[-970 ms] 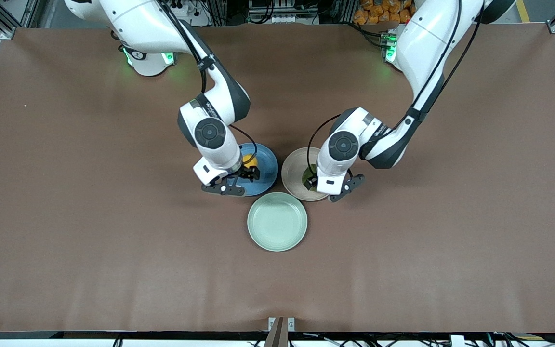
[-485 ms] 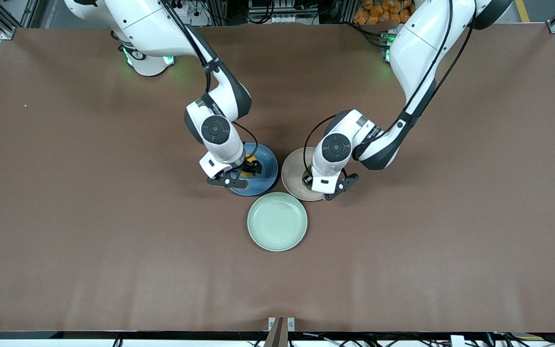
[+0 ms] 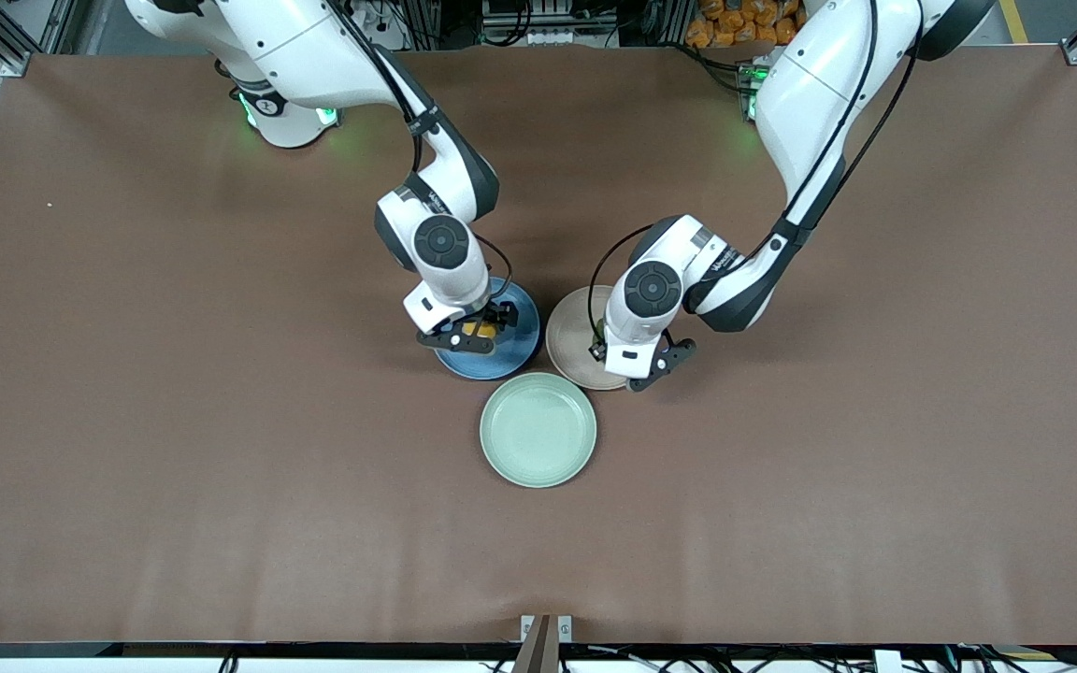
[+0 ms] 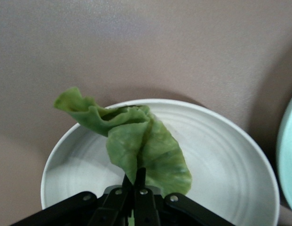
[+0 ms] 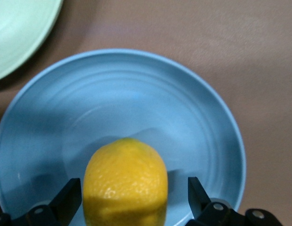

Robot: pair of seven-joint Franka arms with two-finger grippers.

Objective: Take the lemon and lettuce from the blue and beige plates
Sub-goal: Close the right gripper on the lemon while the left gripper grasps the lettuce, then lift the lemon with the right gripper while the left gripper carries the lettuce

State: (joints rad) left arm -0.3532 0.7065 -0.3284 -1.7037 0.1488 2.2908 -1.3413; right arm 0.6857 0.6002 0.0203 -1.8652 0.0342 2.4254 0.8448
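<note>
Lemon point(image 5: 125, 181) between open right pincer point(image 5: 129, 197) fingers.

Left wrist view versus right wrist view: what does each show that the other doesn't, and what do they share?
Left wrist only: left gripper shut on the lettuce over the beige plate.

Right wrist only: right gripper open, fingers either side of the lemon on the blue plate.

Both: brown table and an edge of the mint-green plate.
</note>
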